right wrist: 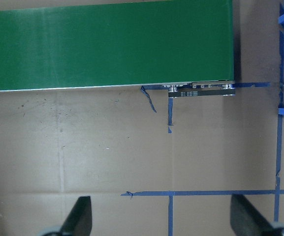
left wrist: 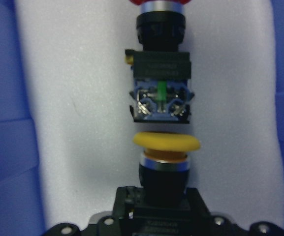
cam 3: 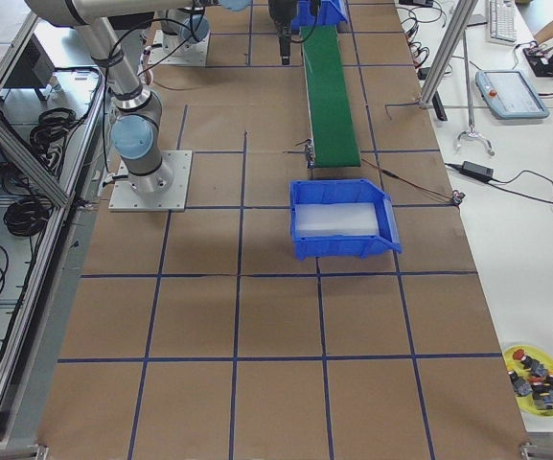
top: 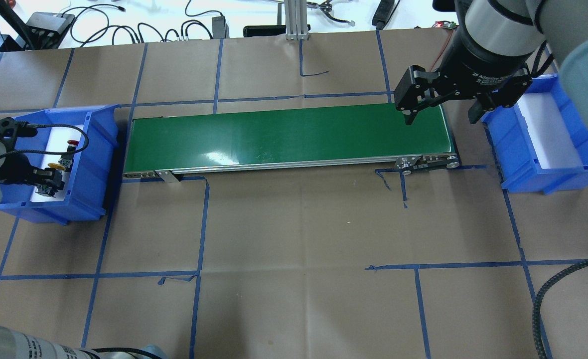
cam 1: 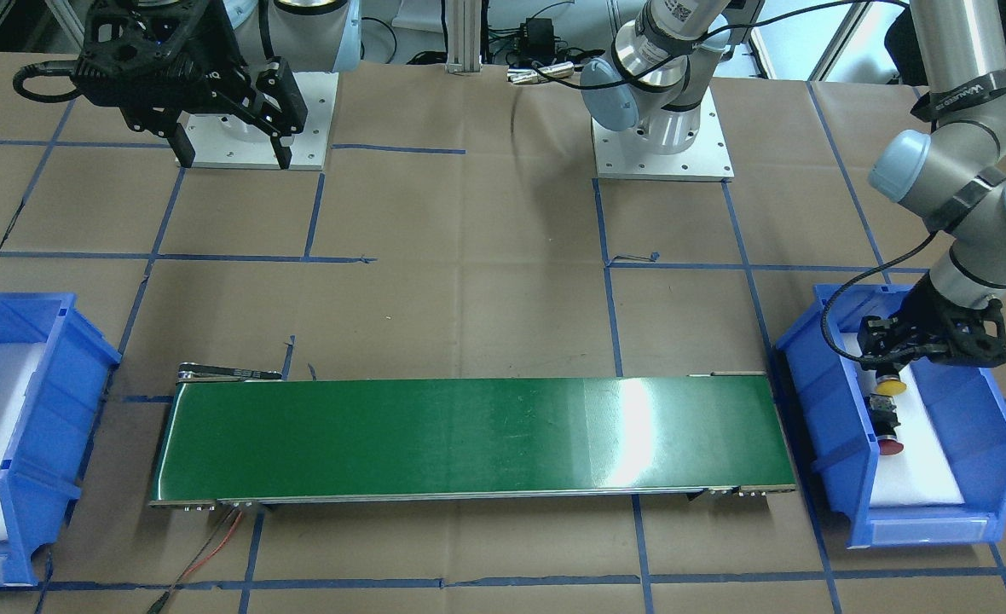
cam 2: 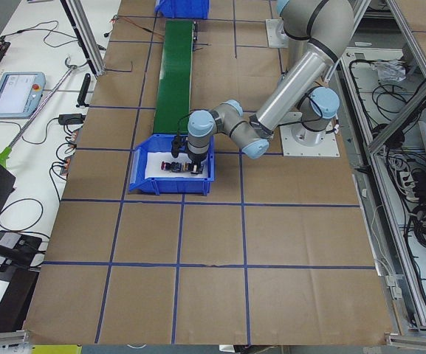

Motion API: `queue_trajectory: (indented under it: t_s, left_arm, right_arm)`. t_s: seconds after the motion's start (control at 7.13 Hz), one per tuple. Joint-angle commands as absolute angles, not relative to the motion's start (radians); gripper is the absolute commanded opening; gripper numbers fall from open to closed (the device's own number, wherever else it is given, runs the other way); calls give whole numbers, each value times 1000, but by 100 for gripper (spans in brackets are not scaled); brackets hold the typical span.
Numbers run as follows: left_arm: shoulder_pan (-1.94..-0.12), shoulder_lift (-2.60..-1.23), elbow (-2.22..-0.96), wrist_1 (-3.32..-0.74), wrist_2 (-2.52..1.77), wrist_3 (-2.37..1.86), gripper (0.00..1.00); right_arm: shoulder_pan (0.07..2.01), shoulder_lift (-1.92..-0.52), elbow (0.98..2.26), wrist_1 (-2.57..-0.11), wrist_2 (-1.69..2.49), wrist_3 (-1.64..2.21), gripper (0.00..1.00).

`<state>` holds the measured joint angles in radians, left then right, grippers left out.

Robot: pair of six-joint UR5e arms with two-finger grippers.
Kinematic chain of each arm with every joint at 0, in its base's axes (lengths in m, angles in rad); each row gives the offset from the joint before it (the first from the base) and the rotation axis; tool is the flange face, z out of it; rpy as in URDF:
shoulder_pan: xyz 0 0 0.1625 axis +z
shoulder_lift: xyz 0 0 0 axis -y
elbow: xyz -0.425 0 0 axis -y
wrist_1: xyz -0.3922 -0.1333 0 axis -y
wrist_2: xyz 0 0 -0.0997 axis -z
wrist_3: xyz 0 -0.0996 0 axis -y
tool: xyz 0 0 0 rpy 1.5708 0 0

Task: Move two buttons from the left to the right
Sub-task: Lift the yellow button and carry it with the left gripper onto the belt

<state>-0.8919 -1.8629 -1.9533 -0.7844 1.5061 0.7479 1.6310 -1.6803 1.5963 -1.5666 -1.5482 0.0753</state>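
Two buttons lie in line on white foam in the blue bin (cam 1: 818,401) at my left end. The yellow button (left wrist: 166,142) has its black body between the fingers of my left gripper (cam 1: 882,362), which is shut on it. The red button (left wrist: 160,27) lies just beyond the yellow cap, its switch block (left wrist: 159,93) facing that cap. From overhead, the yellow cap (top: 53,166) and red cap (top: 73,144) both show inside the bin. My right gripper (top: 442,117) hangs open and empty above the table beside the right end of the green conveyor belt (top: 284,134).
A second blue bin (top: 513,149) with white foam stands past the belt's right end. Blue tape lines cross the brown paper table. A yellow plate (cam 3: 535,379) with spare parts sits near the table's corner. Cables lie along the far edge.
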Motion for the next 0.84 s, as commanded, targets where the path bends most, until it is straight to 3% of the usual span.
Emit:
queue_trajectory:
  t_s: [0.0, 0.42, 0.7]
  left_arm:
    - [-894, -1803, -1788, -1023, 1514, 739, 6]
    - [-902, -1807, -1486, -1427, 1511, 694, 6]
    - [-1048, -1854, -1402, -1433, 1520, 552, 6]
  right_arm:
    - [1629, -1677, 1595, -1566, -1548, 75, 100]
    - [1631, -1684, 1600, -1565, -1551, 75, 100]
    - [1631, -1678, 1600, -1565, -1551, 75, 100]
